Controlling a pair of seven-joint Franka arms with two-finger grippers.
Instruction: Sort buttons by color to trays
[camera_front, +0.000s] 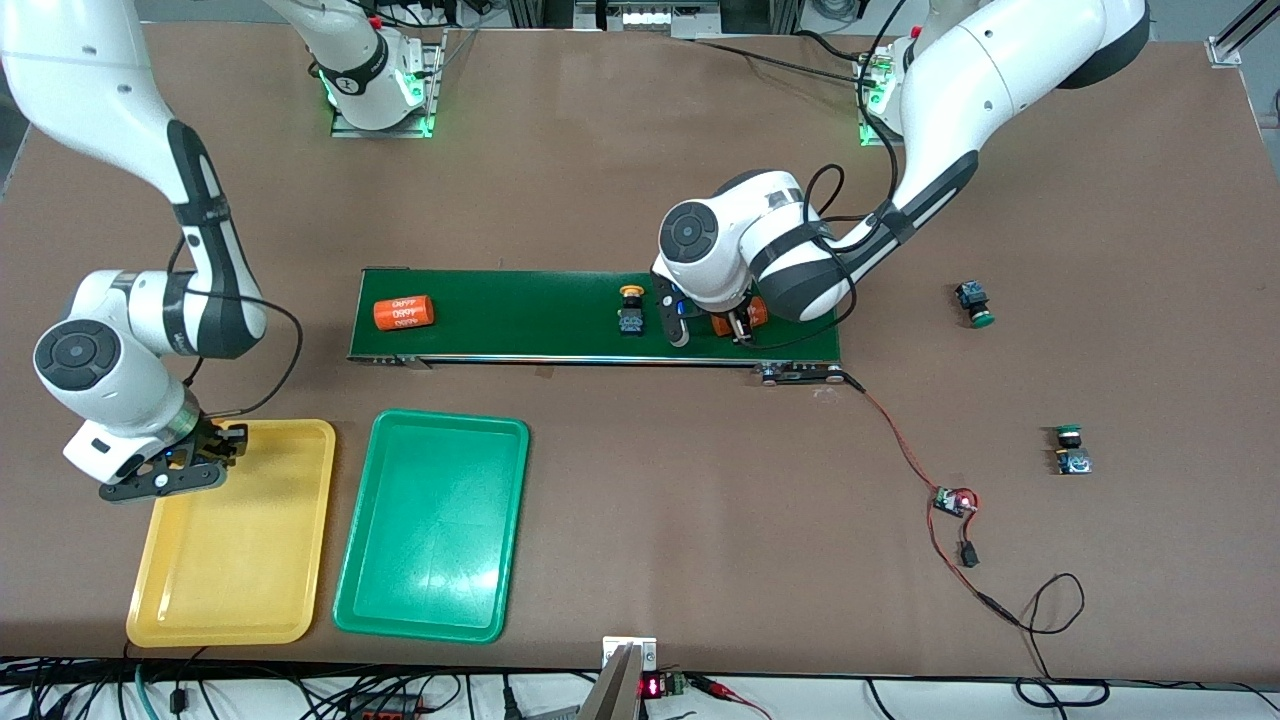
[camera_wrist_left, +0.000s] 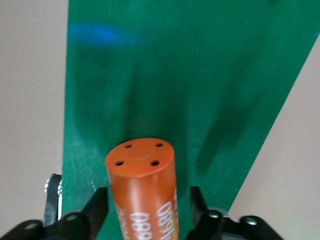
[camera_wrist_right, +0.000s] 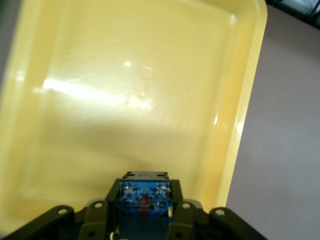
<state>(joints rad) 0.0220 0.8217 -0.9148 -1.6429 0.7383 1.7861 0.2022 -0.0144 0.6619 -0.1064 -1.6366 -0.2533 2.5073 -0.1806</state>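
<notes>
Button (camera_wrist_right: 145, 197) clamped between right gripper (camera_wrist_right: 144, 212) fingers, bluish base up, hanging over the corner of the yellow tray (camera_front: 300, 560). Best to lower close to the glossy, shallow floor before letting go, so the blocky body does not bounce on hard plastic. Left gripper (camera_wrist_left: 150, 215) low on the dark green belt (camera_wrist_left: 200, 75), fingers apart on each side of a smooth orange cylinder (camera_wrist_left: 142, 185), not pressing it. Just beside that gripper on the belt, second yellow button (camera_front: 631, 308). Green tray (camera_front: 400, 600) empty; two green buttons (camera_front: 976, 305) (camera_front: 1070, 448) on bare table toward left arm's end.
</notes>
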